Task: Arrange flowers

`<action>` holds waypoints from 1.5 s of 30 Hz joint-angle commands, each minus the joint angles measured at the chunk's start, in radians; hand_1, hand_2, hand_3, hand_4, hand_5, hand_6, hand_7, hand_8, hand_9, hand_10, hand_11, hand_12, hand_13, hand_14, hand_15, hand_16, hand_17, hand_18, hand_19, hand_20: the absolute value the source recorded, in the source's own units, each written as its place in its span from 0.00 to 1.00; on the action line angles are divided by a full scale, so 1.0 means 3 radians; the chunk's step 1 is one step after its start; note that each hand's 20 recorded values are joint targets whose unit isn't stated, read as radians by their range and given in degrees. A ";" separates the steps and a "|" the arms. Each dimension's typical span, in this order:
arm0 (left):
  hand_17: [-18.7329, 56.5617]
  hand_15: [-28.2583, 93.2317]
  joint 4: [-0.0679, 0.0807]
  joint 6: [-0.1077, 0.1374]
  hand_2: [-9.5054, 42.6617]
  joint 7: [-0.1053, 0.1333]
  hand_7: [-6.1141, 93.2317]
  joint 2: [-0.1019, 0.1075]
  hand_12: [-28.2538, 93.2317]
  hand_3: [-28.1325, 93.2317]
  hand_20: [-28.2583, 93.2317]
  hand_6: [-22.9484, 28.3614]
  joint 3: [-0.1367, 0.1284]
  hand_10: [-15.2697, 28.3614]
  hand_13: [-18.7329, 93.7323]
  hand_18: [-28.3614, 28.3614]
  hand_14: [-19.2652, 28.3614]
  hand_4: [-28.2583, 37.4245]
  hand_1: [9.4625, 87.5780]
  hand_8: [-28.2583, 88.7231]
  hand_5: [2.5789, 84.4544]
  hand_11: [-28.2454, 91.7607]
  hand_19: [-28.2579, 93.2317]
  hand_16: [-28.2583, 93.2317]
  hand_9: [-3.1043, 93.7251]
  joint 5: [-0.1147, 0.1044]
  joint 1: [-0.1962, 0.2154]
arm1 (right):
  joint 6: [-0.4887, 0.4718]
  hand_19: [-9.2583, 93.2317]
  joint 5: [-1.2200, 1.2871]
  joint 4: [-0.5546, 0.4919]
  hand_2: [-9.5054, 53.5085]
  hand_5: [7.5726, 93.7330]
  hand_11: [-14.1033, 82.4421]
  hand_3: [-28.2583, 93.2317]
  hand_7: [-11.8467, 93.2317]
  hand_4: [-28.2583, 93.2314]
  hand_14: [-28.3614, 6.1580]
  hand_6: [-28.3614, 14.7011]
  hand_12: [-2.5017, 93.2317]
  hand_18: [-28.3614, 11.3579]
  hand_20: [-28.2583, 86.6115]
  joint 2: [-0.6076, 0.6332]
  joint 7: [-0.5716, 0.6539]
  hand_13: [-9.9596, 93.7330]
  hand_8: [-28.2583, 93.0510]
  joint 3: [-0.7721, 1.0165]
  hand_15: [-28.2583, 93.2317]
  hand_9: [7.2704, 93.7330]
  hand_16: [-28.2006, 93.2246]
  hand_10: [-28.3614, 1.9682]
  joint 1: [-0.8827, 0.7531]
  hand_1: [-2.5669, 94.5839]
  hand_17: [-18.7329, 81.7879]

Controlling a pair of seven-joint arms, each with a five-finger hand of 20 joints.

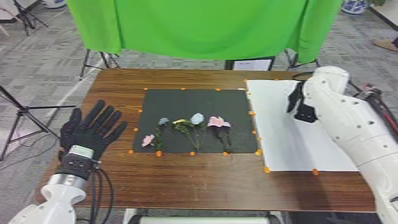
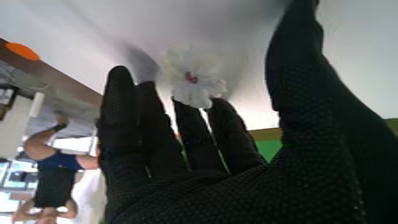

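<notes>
My left hand (image 1: 87, 127) is held raised with straight, spread fingers at the table's left side, beside the black sheet. Over the upper part of the white sheet (image 1: 311, 145) is my right hand (image 1: 300, 102), largely hidden by its own arm. In the right wrist view, a white flower (image 2: 195, 77) with a reddish centre is just beyond the fingertips of my right hand (image 2: 204, 190), whose fingers are extended. On the black sheet (image 1: 182, 102) lie a pink flower (image 1: 218, 122), a pale blue flower (image 1: 197, 119), a small bluish flower (image 1: 163, 121) and a low pink flower (image 1: 148, 140).
Orange markers (image 1: 266, 169) line both sheets on the brown table (image 1: 178, 185). A green cloth (image 1: 204, 30) hangs beyond the far edge, with black tripods (image 1: 11, 127) around the table. Cables run beside my left arm.
</notes>
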 commanded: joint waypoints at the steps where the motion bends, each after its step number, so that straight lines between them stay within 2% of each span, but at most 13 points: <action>1: 0.16 0.51 -0.0003 -0.0022 0.41 -0.0055 0.21 -0.0048 0.32 0.80 0.29 0.63 0.0000 0.73 0.38 0.76 0.74 0.00 0.26 0.17 0.45 0.41 0.51 0.18 0.37 0.0003 -0.0001 | -0.0061 0.77 0.0067 -0.0036 0.00 0.43 0.30 0.90 0.28 0.00 0.40 0.51 0.15 0.16 0.48 0.0045 0.0097 0.50 0.12 -0.0020 0.48 0.44 0.32 0.41 -0.0302 0.52 0.44; 3: 0.16 0.51 -0.0005 -0.0039 0.42 -0.0054 0.21 -0.0048 0.32 0.80 0.29 0.63 -0.0001 0.73 0.38 0.76 0.74 0.00 0.26 0.17 0.45 0.41 0.51 0.18 0.37 0.0003 0.0008 | 0.0008 0.79 -0.0002 -0.0127 0.00 0.49 0.33 0.89 0.29 0.00 0.44 0.54 0.17 0.20 0.48 0.0074 0.0055 0.59 0.12 -0.0026 0.50 0.55 0.32 0.44 -0.0396 0.54 0.48; 6: 0.16 0.51 -0.0002 -0.0027 0.42 -0.0062 0.21 -0.0051 0.32 0.80 0.29 0.63 -0.0003 0.73 0.38 0.76 0.74 0.00 0.26 0.17 0.45 0.41 0.51 0.18 0.37 0.0007 -0.0002 | 0.0175 0.83 -0.0130 -0.0248 0.00 0.55 0.38 0.86 0.34 0.00 0.50 0.59 0.23 0.22 0.48 0.0112 -0.0021 0.66 0.12 -0.0028 0.53 0.63 0.38 0.49 -0.0548 0.57 0.52; 7: 0.16 0.51 -0.0004 -0.0035 0.42 -0.0060 0.21 -0.0050 0.32 0.80 0.29 0.63 -0.0005 0.73 0.38 0.76 0.74 0.00 0.26 0.17 0.45 0.41 0.51 0.18 0.37 0.0008 0.0001 | 0.0234 0.83 -0.0153 -0.0283 0.00 0.56 0.36 0.85 0.35 0.00 0.52 0.60 0.26 0.23 0.48 0.0126 -0.0020 0.67 0.12 -0.0037 0.53 0.65 0.40 0.52 -0.0592 0.58 0.53; 9: 0.16 0.51 0.0002 -0.0050 0.42 -0.0070 0.21 -0.0054 0.32 0.80 0.29 0.63 -0.0009 0.73 0.38 0.76 0.74 0.00 0.26 0.17 0.45 0.41 0.51 0.18 0.37 0.0024 -0.0007 | 0.0302 0.85 -0.0197 -0.0344 0.00 0.61 0.30 0.78 0.42 0.00 0.60 0.61 0.42 0.24 0.49 0.0140 -0.0037 0.72 0.21 -0.0028 0.53 0.75 0.48 0.62 -0.0678 0.63 0.55; 13: 0.16 0.51 -0.0015 -0.0034 0.42 -0.0069 0.21 -0.0049 0.32 0.80 0.29 0.63 -0.0004 0.73 0.38 0.76 0.74 0.00 0.26 0.17 0.45 0.41 0.51 0.18 0.37 0.0027 -0.0005 | 0.0385 0.89 -0.0230 -0.0467 0.00 0.64 0.34 0.76 0.52 0.00 0.67 0.65 0.52 0.25 0.51 0.0169 -0.0057 0.76 0.25 -0.0022 0.56 0.80 0.55 0.67 -0.0801 0.66 0.58; 15: 0.16 0.51 0.0022 -0.0048 0.42 -0.0112 0.21 -0.0077 0.32 0.80 0.29 0.63 -0.0014 0.73 0.38 0.76 0.74 0.00 0.26 0.17 0.45 0.41 0.51 0.18 0.37 0.0027 -0.0034 | 0.0487 0.90 -0.0271 -0.0545 0.00 0.65 0.39 0.75 0.57 0.00 0.67 0.68 0.56 0.25 0.52 0.0199 -0.0105 0.78 0.28 -0.0013 0.59 0.82 0.58 0.68 -0.0871 0.67 0.59; 16: 0.16 0.51 0.0019 -0.0034 0.42 -0.0118 0.21 -0.0079 0.32 0.80 0.29 0.63 -0.0014 0.73 0.38 0.76 0.74 0.00 0.26 0.17 0.45 0.41 0.51 0.18 0.37 0.0030 -0.0038 | 0.0554 0.91 -0.0267 -0.0605 0.00 0.67 0.40 0.75 0.58 0.00 0.67 0.69 0.57 0.25 0.53 0.0231 -0.0122 0.79 0.29 -0.0011 0.61 0.83 0.59 0.69 -0.0908 0.68 0.60; 20: 0.16 0.51 0.0013 -0.0059 0.42 -0.0106 0.21 -0.0078 0.32 0.80 0.29 0.63 -0.0037 0.73 0.38 0.76 0.74 0.00 0.26 0.17 0.45 0.41 0.51 0.18 0.37 0.0034 0.0002 | 0.0814 0.92 -0.0312 -0.0976 0.00 0.69 0.42 0.75 0.60 0.00 0.66 0.70 0.59 0.24 0.54 0.0354 -0.0193 0.81 0.31 0.0153 0.62 0.85 0.61 0.69 -0.1141 0.69 0.62; 28: 0.15 0.51 0.0008 -0.0060 0.42 -0.0104 0.21 -0.0061 0.33 0.80 0.29 0.63 -0.0059 0.73 0.38 0.76 0.74 0.00 0.26 0.17 0.45 0.41 0.51 0.18 0.37 0.0041 0.0013 | 0.1303 0.92 0.0078 -0.2101 0.00 0.70 0.41 0.76 0.59 0.00 0.66 0.69 0.61 0.24 0.55 0.0573 -0.0320 0.82 0.32 0.0568 0.61 0.86 0.62 0.69 -0.1698 0.68 0.62; 33: 0.16 0.51 0.0019 -0.0072 0.42 -0.0137 0.21 -0.0058 0.33 0.80 0.29 0.63 -0.0077 0.73 0.38 0.76 0.74 0.00 0.26 0.17 0.45 0.41 0.51 0.18 0.37 0.0057 0.0005 | 0.1117 0.92 -0.0056 -0.2562 0.00 0.70 0.41 0.77 0.59 0.00 0.65 0.69 0.61 0.23 0.55 0.0488 -0.0498 0.81 0.33 0.0609 0.61 0.85 0.62 0.69 -0.1902 0.68 0.62; 37: 0.16 0.51 0.0023 -0.0072 0.42 -0.0177 0.21 -0.0067 0.33 0.80 0.29 0.63 -0.0077 0.73 0.38 0.76 0.74 0.00 0.26 0.17 0.45 0.41 0.51 0.18 0.37 0.0068 0.0007 | 0.1101 0.92 -0.0147 -0.2752 0.00 0.70 0.41 0.77 0.58 0.00 0.64 0.69 0.61 0.22 0.56 0.0372 -0.0628 0.81 0.33 0.0542 0.62 0.85 0.62 0.69 -0.2039 0.68 0.61; 45: 0.16 0.51 0.0019 -0.0072 0.42 -0.0223 0.21 -0.0104 0.33 0.80 0.29 0.63 -0.0077 0.73 0.38 0.76 0.74 0.00 0.26 0.17 0.45 0.41 0.51 0.18 0.37 0.0064 0.0019 | 0.0941 0.92 -0.0349 -0.2693 0.00 0.69 0.41 0.77 0.59 0.00 0.64 0.69 0.61 0.22 0.56 0.0132 -0.0755 0.80 0.33 0.0252 0.62 0.85 0.61 0.69 -0.2079 0.68 0.60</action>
